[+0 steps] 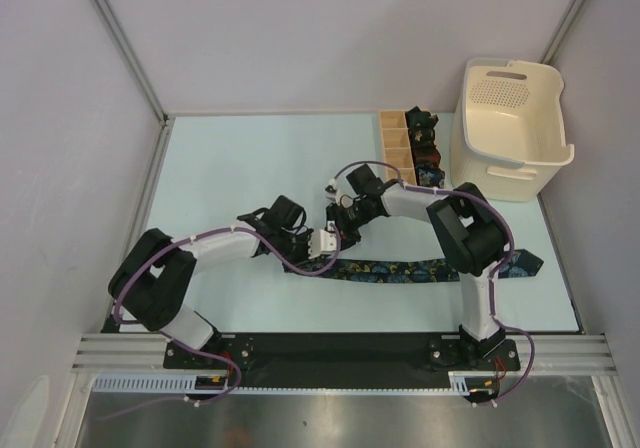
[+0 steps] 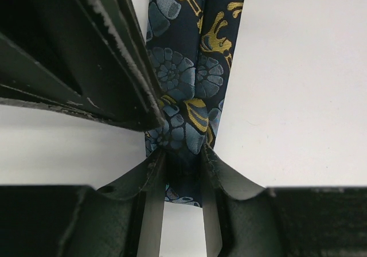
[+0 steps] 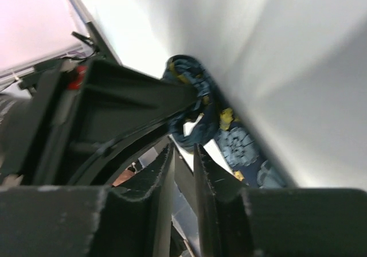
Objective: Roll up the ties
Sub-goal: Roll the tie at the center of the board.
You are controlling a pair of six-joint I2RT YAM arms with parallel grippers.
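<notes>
- Navy floral tie (image 1: 440, 270) stretched flat along the near part of the table (image 1: 240, 168), wider end off to the right, narrow end drawn toward the middle and lifted between the two claws.
- From the left wrist: same tie (image 2: 189, 79) running straight away from the camera, blue and yellow flowers facing up, fabric bunched where it gets pinched.
- Left claw (image 2: 183, 156) closed down to the thickness of the fabric, touching the tie on both sides, gripping it just short of the rolled end.
- From the right wrist: narrow end curled into a small loose coil (image 3: 192, 105), sitting just beyond the tips of the right claw (image 3: 182, 149).
- Right claw parted only by a thin slit, with nothing visible inside the gap. Cannot tell whether its tips touch the coil.
- From above: left claw (image 1: 322, 245) and right claw (image 1: 338, 220) close together over the tie's narrow end, the right one just behind the left.
- Farther out, at the far right of the table: wooden divided box (image 1: 395, 143), with dark rolled ties (image 1: 428, 153) tucked into its right-hand compartments.
- Just beside the box, farther right: cream basket (image 1: 520, 158), upright.
</notes>
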